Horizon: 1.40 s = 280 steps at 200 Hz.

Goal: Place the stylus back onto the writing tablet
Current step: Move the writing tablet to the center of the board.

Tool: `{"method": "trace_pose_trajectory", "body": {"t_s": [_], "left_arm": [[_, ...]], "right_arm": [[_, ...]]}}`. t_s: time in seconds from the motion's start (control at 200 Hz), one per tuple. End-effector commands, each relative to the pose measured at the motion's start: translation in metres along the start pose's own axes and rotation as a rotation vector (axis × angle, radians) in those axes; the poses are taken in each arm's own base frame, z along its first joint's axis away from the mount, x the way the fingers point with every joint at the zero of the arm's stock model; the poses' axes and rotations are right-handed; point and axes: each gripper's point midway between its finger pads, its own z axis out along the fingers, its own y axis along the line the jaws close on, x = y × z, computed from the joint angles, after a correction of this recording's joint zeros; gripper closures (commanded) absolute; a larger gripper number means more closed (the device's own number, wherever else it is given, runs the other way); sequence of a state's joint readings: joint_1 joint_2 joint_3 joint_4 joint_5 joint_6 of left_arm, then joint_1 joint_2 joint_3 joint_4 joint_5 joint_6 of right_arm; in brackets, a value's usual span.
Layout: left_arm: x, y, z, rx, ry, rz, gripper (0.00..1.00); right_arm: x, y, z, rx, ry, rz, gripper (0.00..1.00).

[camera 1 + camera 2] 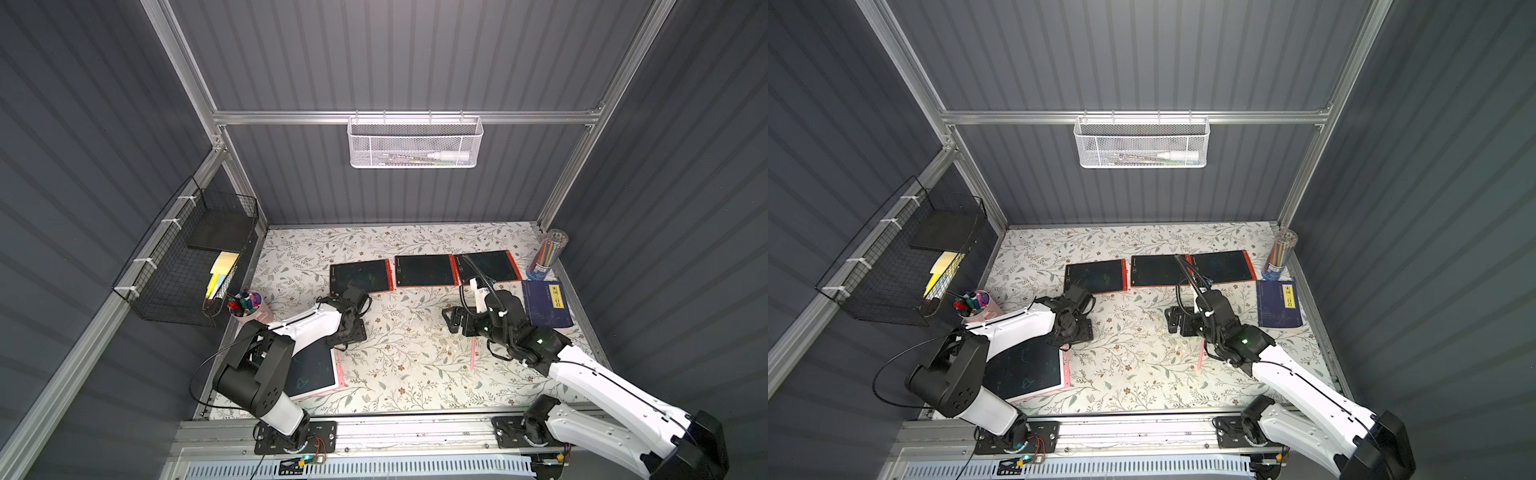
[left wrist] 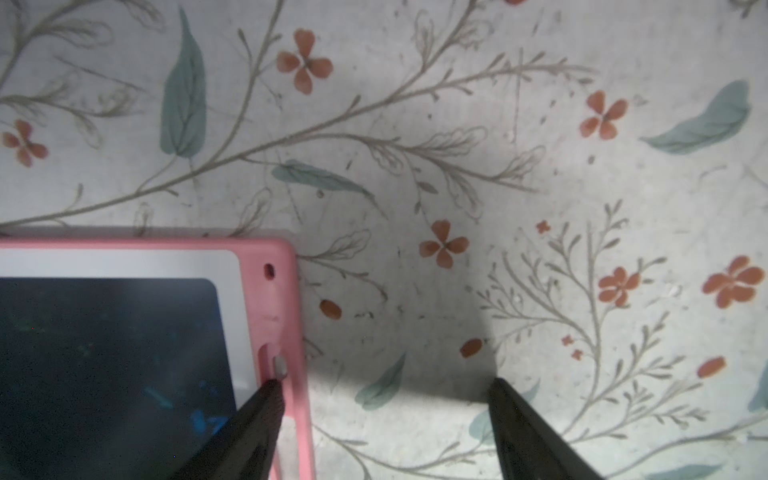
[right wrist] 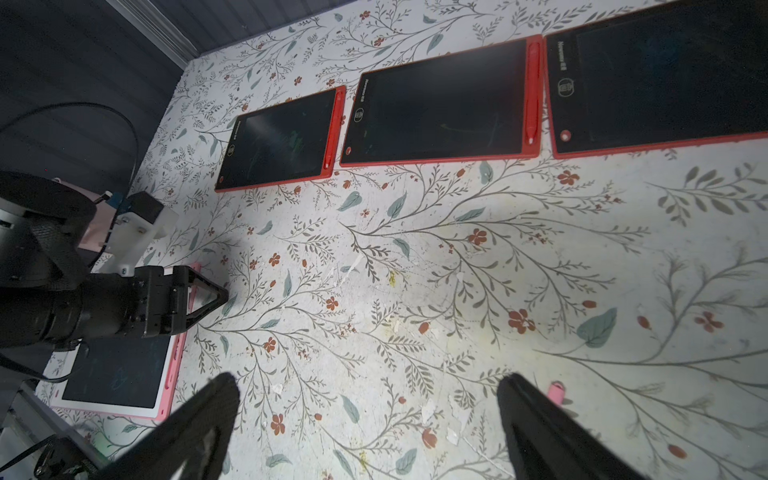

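Note:
The pink writing tablet (image 1: pixel 311 370) (image 1: pixel 1021 368) lies at the front left, partly under my left arm. In the left wrist view its pink rim (image 2: pixel 291 299) shows a side groove. My left gripper (image 1: pixel 352 332) (image 2: pixel 384 388) is open, with one finger over that rim and the other over bare table. The pink stylus (image 1: pixel 473 355) (image 1: pixel 1201 353) lies on the table at the front right, partly under my right arm. My right gripper (image 1: pixel 451 320) (image 3: pixel 369 382) hangs open and empty over the table; only the stylus's end (image 3: pixel 556 391) shows, just outside one finger.
Three red-framed tablets (image 1: pixel 424 270) lie in a row at the back. A blue book (image 1: pixel 546 303) and a jar of pencils (image 1: pixel 546 253) are at the right. A pink cup of markers (image 1: pixel 249 305) and a black wire basket (image 1: pixel 187 257) are at the left.

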<state>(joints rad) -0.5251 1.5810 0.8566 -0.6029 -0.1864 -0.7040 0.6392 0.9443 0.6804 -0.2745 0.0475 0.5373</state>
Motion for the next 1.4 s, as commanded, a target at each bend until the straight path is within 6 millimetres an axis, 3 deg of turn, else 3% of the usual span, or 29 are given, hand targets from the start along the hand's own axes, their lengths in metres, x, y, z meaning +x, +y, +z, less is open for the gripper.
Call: {"method": "trace_pose_trajectory", "body": {"t_s": [0.0, 0.19, 0.565, 0.835, 1.016, 1.131, 1.286, 1.306, 1.396], "left_arm": [[0.019, 0.007, 0.012, -0.046, 0.080, 0.015, 0.21], [0.016, -0.016, 0.013, 0.053, 0.083, 0.041, 0.23], [-0.015, -0.043, 0.017, 0.074, 0.013, 0.090, 0.50], [-0.041, -0.106, 0.026, 0.163, -0.030, 0.177, 0.58], [-0.035, -0.148, 0.038, 0.189, -0.017, 0.254, 0.58], [-0.027, -0.162, 0.041, 0.220, 0.001, 0.266, 0.58], [-0.019, -0.176, 0.038, 0.268, 0.011, 0.266, 0.57], [-0.027, -0.189, 0.029, 0.301, -0.013, 0.266, 0.57], [-0.027, -0.204, 0.022, 0.338, -0.018, 0.267, 0.57]], "right_arm": [[-0.005, 0.001, -0.004, -0.017, -0.027, -0.016, 0.01], [-0.004, -0.002, -0.006, -0.008, -0.030, -0.021, 0.01], [-0.004, -0.003, -0.006, -0.008, -0.025, -0.013, 0.01], [-0.003, -0.007, -0.008, 0.015, -0.016, -0.018, 0.01], [-0.001, -0.013, -0.011, 0.042, -0.014, -0.019, 0.01], [0.001, -0.016, -0.014, 0.053, -0.014, -0.018, 0.01], [0.001, -0.019, -0.017, 0.060, -0.018, -0.015, 0.01], [0.001, -0.019, -0.017, 0.060, -0.019, -0.014, 0.01], [0.002, -0.020, -0.017, 0.066, -0.016, -0.013, 0.01]]}}
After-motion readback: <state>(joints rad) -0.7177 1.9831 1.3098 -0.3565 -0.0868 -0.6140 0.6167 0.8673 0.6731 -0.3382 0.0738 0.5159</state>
